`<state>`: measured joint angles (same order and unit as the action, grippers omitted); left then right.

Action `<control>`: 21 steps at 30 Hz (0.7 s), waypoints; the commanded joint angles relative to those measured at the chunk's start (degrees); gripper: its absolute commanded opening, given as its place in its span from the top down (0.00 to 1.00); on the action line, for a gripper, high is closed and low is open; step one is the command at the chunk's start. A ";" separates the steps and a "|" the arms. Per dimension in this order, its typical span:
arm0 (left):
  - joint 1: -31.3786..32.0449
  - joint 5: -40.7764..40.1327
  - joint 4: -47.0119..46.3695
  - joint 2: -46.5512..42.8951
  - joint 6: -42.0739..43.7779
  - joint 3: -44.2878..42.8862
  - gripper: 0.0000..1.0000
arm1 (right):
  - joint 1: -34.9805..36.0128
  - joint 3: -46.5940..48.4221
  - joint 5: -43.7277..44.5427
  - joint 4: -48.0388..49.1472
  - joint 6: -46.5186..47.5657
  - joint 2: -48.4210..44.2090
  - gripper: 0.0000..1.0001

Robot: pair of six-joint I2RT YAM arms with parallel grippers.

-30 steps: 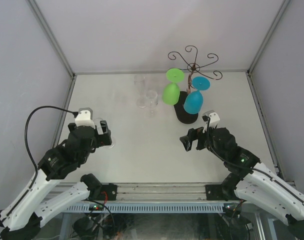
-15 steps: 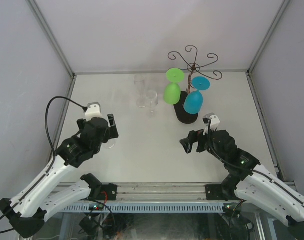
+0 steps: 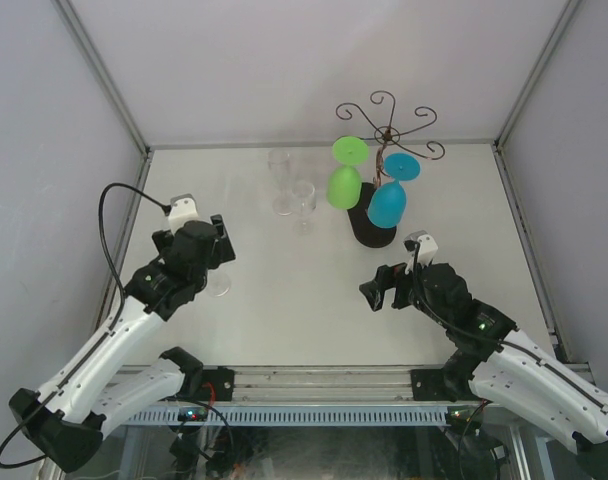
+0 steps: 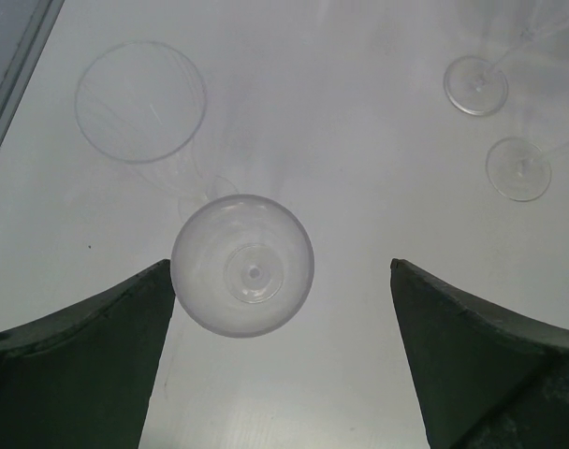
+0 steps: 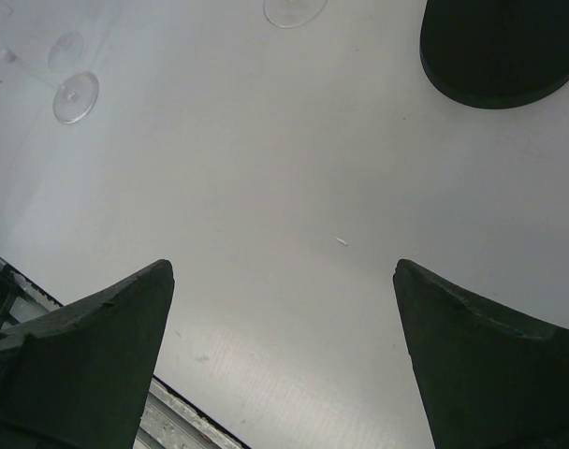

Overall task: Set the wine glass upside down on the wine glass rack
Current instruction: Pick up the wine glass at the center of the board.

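Observation:
A clear wine glass stands upright on the white table and shows from straight above. My left gripper hangs open over it, with the bowl close to the left finger. From the top view this glass peeks out beside the left gripper. The wine glass rack stands at the back right on its black base. A green glass and a blue glass hang from it upside down. My right gripper is open over bare table, near the rack base.
Another clear glass stands just beyond the one under my left gripper. Two more clear glasses stand left of the rack; their feet show in the left wrist view. Frame posts and white walls enclose the table.
My left arm has reached farther over the table and to the right, ending above the clear glass. My right gripper has drifted slightly toward the near edge. Both stayed open.

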<state>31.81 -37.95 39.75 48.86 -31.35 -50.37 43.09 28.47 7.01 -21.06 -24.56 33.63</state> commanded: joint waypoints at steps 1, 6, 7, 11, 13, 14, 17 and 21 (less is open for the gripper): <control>-2.06 -1.39 -3.80 0.94 0.98 1.76 0.01 | -0.20 0.23 -0.39 2.68 -1.36 -0.19 0.00; -3.48 -1.33 -4.93 1.81 1.72 2.89 0.06 | -0.19 0.18 -0.50 2.61 -1.39 0.03 0.00; -3.63 -1.07 -5.16 2.03 1.81 3.03 0.08 | -0.20 0.18 -0.50 2.60 -1.37 0.08 0.00; -3.69 -0.69 -5.77 3.21 2.25 3.36 0.16 | -0.20 0.21 -0.37 2.60 -1.38 0.06 0.00; -3.69 -1.16 -5.89 3.47 2.50 3.43 0.20 | -0.20 0.08 -0.41 2.73 -1.47 0.08 0.00; -3.69 -1.34 -5.95 3.44 2.66 3.49 0.22 | -0.20 -0.06 -0.37 2.91 -1.50 0.12 0.00; -3.69 -1.72 -5.95 3.59 3.05 3.47 0.26 | -0.20 -0.47 -0.61 3.42 -1.74 0.21 0.00; -3.69 -1.70 -5.57 3.88 3.14 3.40 0.28 | -0.20 -0.54 -0.75 3.81 -1.73 0.41 0.00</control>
<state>28.58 -38.44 36.05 52.58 -29.12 -47.68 43.09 28.21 6.72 -19.88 -25.08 33.95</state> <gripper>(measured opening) 0.730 0.997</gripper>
